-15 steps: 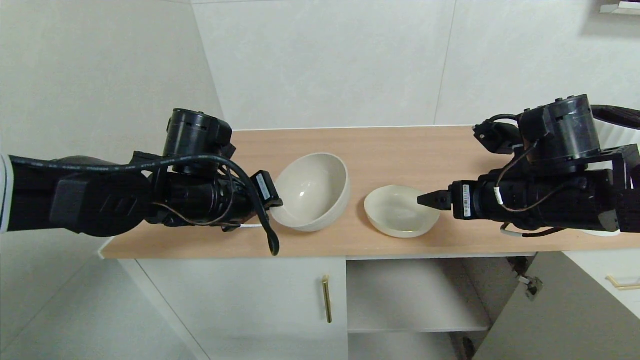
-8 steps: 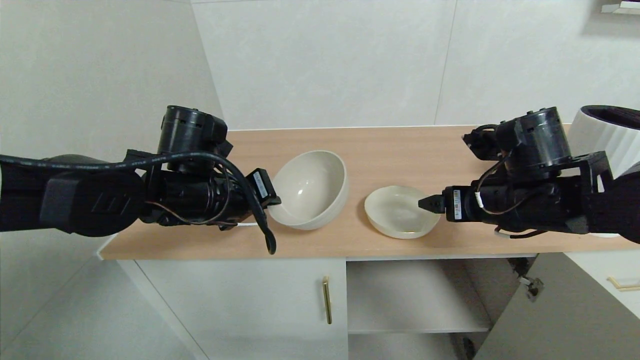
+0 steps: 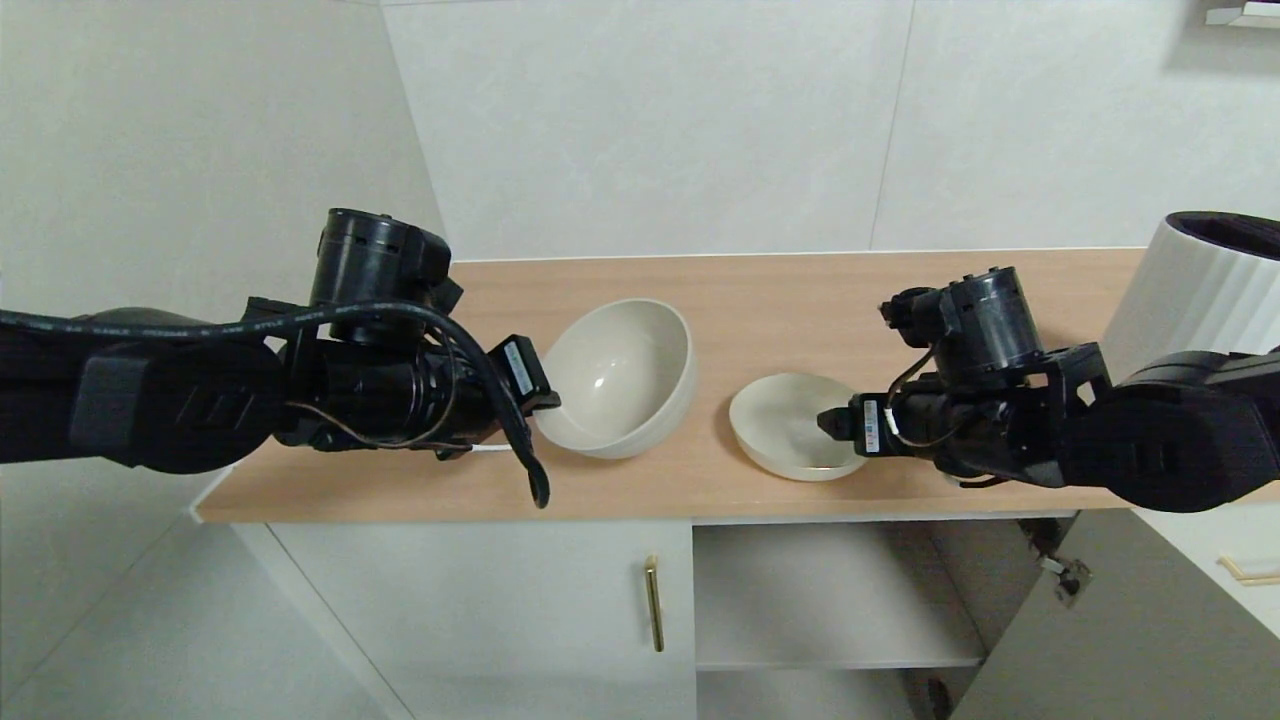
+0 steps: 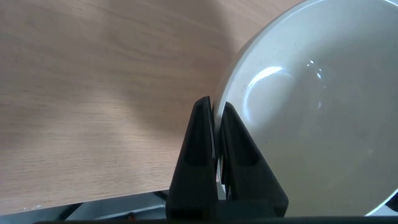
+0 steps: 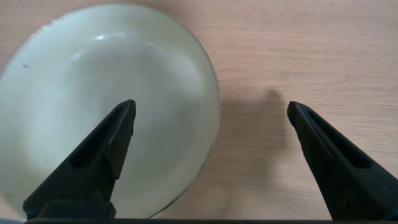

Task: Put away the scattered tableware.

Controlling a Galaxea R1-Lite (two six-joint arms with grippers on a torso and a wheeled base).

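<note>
A large cream bowl [image 3: 622, 378] [image 4: 311, 112] stands tilted on the wooden counter [image 3: 780, 290]. My left gripper [image 3: 545, 402] [image 4: 216, 109] is shut on its near-left rim, one finger inside and one outside. To its right a small shallow bowl [image 3: 785, 425] [image 5: 93, 81] rests flat on the counter. My right gripper [image 3: 828, 420] [image 5: 210, 106] is open at that bowl's right rim. One finger hangs over the bowl's inside and the other over bare wood, and I cannot tell if they touch anything.
A white ribbed container [image 3: 1190, 280] stands at the counter's right end, behind my right arm. Below the counter an open cabinet bay with a shelf [image 3: 820, 600] sits beside a shut door with a gold handle [image 3: 652, 600]. A tiled wall backs the counter.
My right arm has dropped and moved left, bringing its gripper onto the small bowl's rim and uncovering the white container. The left gripper and large bowl have risen slightly.
</note>
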